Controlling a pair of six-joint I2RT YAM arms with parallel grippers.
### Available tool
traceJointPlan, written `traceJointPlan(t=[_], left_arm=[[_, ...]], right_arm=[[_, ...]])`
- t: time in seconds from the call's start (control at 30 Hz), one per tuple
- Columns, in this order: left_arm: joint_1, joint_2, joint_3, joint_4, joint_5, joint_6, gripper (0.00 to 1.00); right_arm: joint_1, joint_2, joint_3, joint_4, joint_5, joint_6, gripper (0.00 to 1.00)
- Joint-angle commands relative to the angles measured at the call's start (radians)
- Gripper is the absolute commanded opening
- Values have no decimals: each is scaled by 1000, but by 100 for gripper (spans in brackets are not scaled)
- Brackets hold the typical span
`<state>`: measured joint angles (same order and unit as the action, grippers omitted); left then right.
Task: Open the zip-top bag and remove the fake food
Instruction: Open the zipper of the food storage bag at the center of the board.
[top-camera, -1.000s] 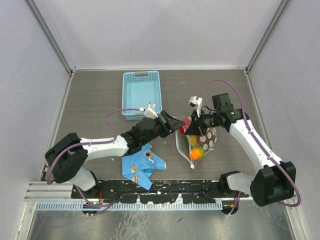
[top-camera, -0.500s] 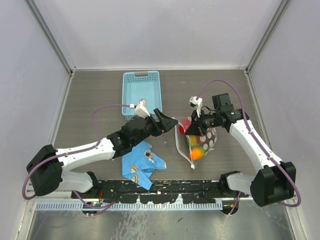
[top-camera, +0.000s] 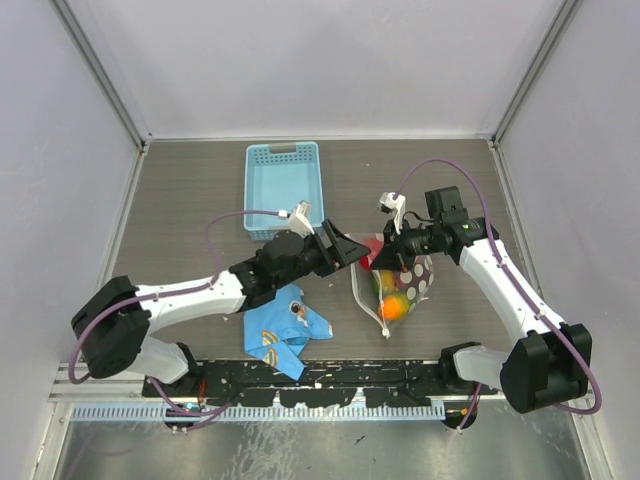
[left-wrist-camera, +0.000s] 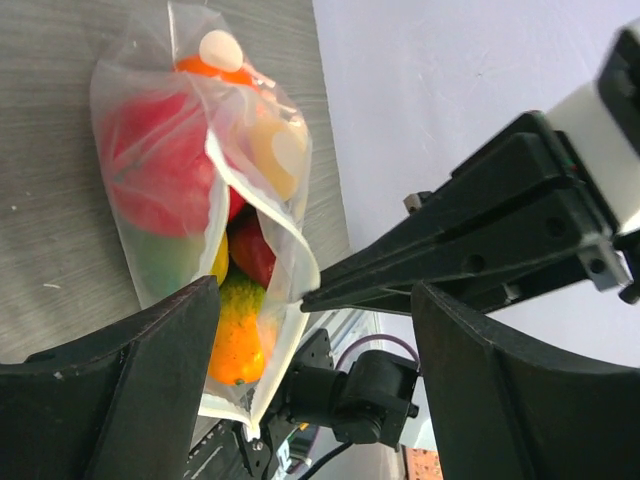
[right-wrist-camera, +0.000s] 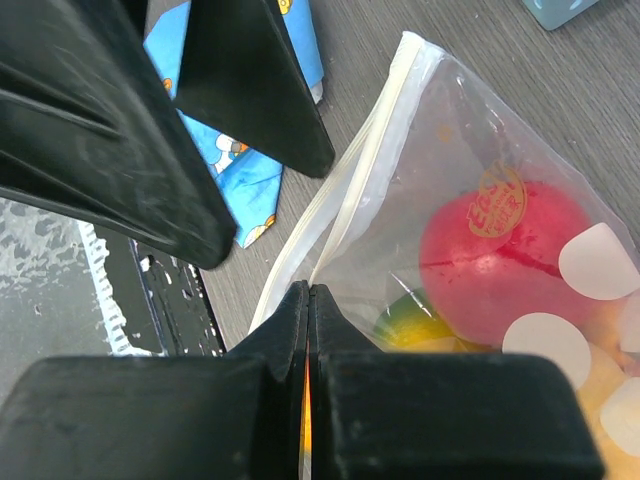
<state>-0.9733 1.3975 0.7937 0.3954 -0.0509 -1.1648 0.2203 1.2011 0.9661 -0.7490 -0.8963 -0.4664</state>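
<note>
The zip-top bag (top-camera: 400, 285) lies right of centre, clear with white dots, its white zip strip (right-wrist-camera: 345, 195) parted. Inside is the fake food: a red fruit (right-wrist-camera: 500, 250), an orange one (left-wrist-camera: 235, 345), and green and yellow pieces. My right gripper (right-wrist-camera: 308, 292) is shut on one lip of the bag's mouth and holds it up off the table. My left gripper (left-wrist-camera: 315, 300) is open, its two fingers (right-wrist-camera: 255, 85) spread just in front of the mouth, apart from the bag. In the top view the left gripper (top-camera: 350, 250) points at the right gripper (top-camera: 385, 262).
A light blue slotted basket (top-camera: 283, 188) stands behind the left gripper. A blue cartoon-print cloth (top-camera: 285, 330) lies crumpled under the left forearm near the front rail. Grey walls close in the table at the back and both sides.
The left gripper pulled back to the left half a second ago, then came forward again to the bag's mouth, its jaws a little wider. The right gripper and the bag have stayed put.
</note>
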Motion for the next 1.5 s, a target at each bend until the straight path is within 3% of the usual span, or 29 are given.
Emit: traceJointPlan(t=[0.0,0.27,0.5,0.63,0.73,0.83,0.87,0.93,1.27,1.47], left_arm=[[-1,45,43,83,21,-77,78],[-2,114,93,81,-13,-125,77],[-2,178,109,16,-62,-182,70],[-2,238,132,60,-42,-195,48],[-2,267,148,82,-33,-204,40],[-1,279,158,92,-29,-206,22],[-1,281,160,96,-30,-207,11],[-2,285,165,101,-30,-215,2],[-2,312,213,104,-46,-258,0],[-2,341,266,92,-63,-261,0]], right_arm=[[-5,-31,3,13,-33,-16,1],[-5,-35,1,11,-37,-22,1],[-4,-34,1,13,-28,-20,1],[-5,-34,0,14,-21,-21,1],[-5,-36,-5,16,-6,-20,1],[-5,-42,-10,24,16,-17,4],[-5,-44,-10,27,25,-13,9],[-5,-46,-13,32,44,-6,18],[-3,-78,-4,0,132,18,51],[34,-106,-50,28,249,49,53]])
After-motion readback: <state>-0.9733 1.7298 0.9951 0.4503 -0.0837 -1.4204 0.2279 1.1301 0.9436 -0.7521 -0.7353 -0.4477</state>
